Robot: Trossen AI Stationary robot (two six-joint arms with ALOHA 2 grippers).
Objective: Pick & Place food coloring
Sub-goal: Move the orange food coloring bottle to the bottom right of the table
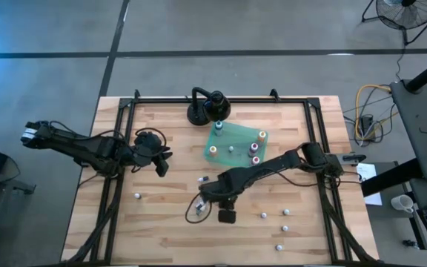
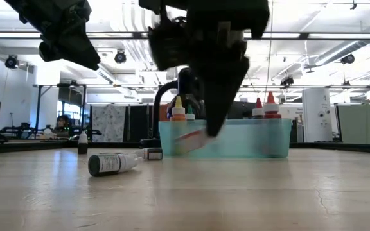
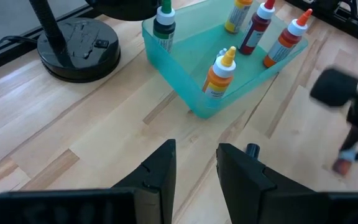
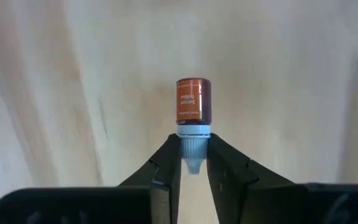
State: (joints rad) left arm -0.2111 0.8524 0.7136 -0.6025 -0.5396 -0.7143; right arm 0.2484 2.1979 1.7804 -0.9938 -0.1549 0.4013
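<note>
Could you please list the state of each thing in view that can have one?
Right claw: shut on brown bottle, gripping its cap.
Left claw: open, empty, above the table.
Tray: holds upright bottles.
Dark bottle: lying on its side on the table.

Several labels carry visible print: the orange-brown bottle (image 4: 193, 107) pinched by its white cap between the fingers of the right gripper (image 4: 193, 163) has two short lines of pale lettering running along its body, too small to read with certainty. The bottle lying on its side (image 2: 112, 163) on the table, off to one side of that gripper in the low view, shows a white label with small dark print, illegible. Bottles standing in the teal tray (image 3: 191, 59) ahead of the left gripper (image 3: 196, 163) show coloured labels, no readable text.
</note>
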